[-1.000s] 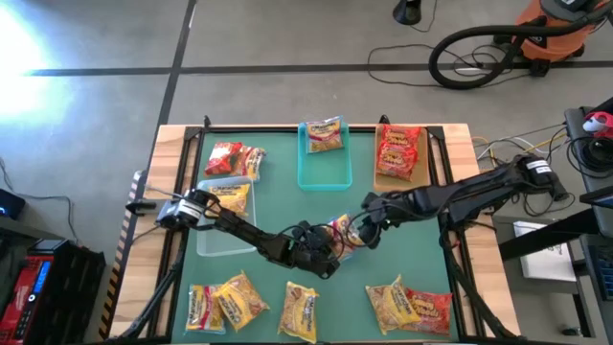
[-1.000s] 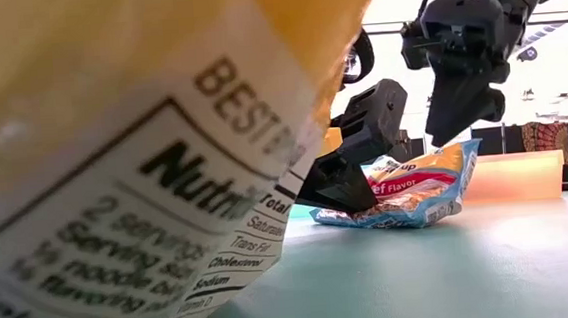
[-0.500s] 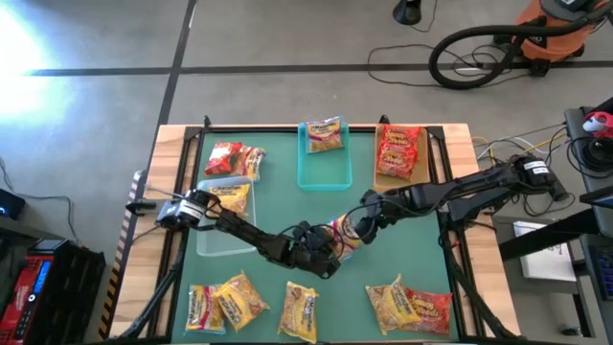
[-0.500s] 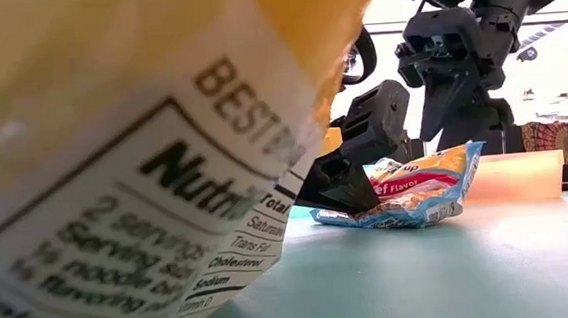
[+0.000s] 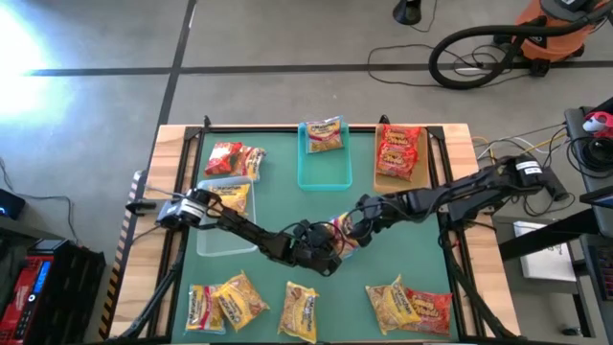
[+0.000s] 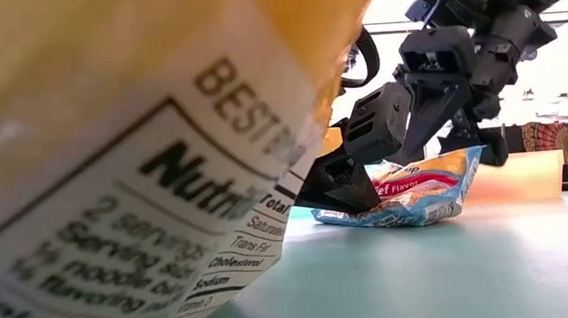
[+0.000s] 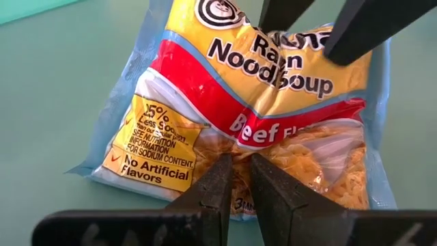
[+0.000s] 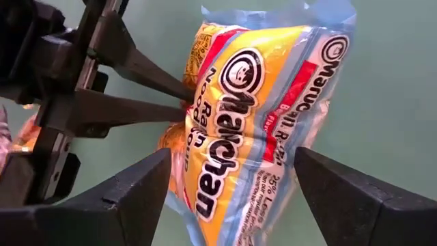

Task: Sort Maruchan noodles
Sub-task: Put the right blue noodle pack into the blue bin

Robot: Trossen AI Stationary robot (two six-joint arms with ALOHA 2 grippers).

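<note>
The left wrist view shows the left gripper (image 7: 235, 179) pinched shut on one edge of a beef-flavour packet (image 7: 259, 116); the high view shows only that this packet (image 5: 342, 232) lies near the table's centre, between both arms. In the right wrist view the right gripper (image 8: 229, 195) stands partly open, its fingers either side of the packet, holding nothing. The low view is largely blocked by a packet's back label (image 6: 164, 167).

The table (image 5: 278, 196) is green with wooden edges, on a grey floor with cables.

At the far edge, the teal tray (image 5: 324, 169) and tan tray (image 5: 400, 153) each hold a packet. More packets lie along the near edge.
</note>
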